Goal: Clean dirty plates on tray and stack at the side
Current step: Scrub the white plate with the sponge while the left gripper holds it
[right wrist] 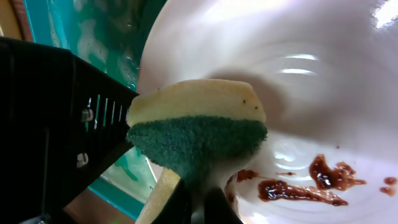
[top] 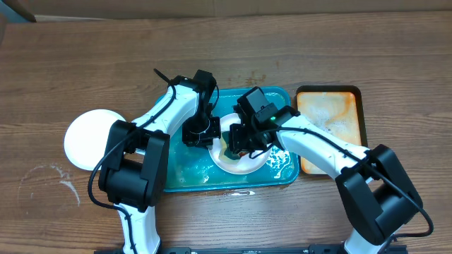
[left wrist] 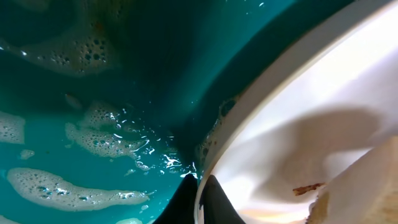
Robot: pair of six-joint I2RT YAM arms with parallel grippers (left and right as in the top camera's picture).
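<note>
Left arm, right arm converge; fingers clamped.

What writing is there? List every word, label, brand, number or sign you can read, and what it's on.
None: no text shows in any view.
The teal-blue rectangular plastic tray, the round white plate in it, the yellow sponge with green scouring pad, and the orange dark-rimmed tray bear no lettering.

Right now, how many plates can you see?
2. One plate lies on the table, left of the tray; another plate sits in the tray. More may be hidden.
</note>
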